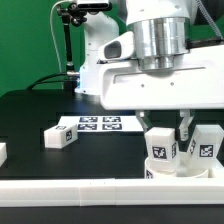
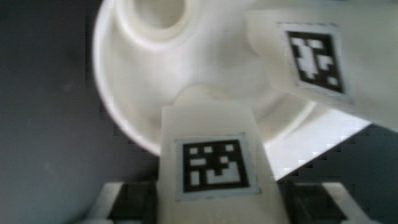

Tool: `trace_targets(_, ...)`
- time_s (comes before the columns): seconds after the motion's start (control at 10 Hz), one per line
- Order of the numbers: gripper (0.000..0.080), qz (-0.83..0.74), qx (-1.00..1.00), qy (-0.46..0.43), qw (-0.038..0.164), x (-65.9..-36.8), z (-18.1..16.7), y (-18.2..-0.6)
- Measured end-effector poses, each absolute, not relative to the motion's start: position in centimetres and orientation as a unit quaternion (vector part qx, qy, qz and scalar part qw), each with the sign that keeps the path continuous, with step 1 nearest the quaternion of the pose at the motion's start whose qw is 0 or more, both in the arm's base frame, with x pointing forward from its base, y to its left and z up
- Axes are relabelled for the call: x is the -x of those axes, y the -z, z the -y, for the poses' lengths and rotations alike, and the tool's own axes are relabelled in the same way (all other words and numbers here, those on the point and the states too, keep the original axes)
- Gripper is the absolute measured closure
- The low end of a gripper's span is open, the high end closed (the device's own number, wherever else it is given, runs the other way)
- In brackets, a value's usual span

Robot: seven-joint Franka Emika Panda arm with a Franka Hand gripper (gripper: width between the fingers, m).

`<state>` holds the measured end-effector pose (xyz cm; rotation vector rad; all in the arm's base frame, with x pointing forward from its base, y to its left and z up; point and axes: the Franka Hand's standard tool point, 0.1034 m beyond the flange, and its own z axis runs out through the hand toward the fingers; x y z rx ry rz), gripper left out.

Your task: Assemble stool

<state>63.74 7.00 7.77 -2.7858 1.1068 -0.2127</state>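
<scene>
The round white stool seat [image 1: 170, 170] lies at the front of the black table, at the exterior view's right. Two white block legs stand on it, each with a black-and-white tag. My gripper [image 1: 166, 130] comes down from above and is shut on the nearer-left leg [image 1: 161, 147]. The other leg [image 1: 206, 143] stands just to its right. In the wrist view the held leg [image 2: 217, 150] fills the space between my fingers [image 2: 139, 200], with my gripper [image 2: 226, 198] closed on its sides. Beyond it are the seat [image 2: 151, 70] and the second leg [image 2: 317, 60].
A loose white leg [image 1: 60, 137] lies on the table to the exterior view's left. The marker board [image 1: 100, 123] lies flat behind it. A long white rail [image 1: 100, 190] runs along the front edge. Another white piece [image 1: 2, 152] shows at the far left edge.
</scene>
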Motion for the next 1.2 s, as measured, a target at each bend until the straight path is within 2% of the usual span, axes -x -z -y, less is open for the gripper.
trace_targets(0.8, 0.0454, -0.655, 0.745, 0.034, 0.123, -64.17, -7.68, -7.66)
trace_targets(1.2, 0.0454, -0.764, 0.629, 0.006, 0.143, -64.20, -7.92, -7.63)
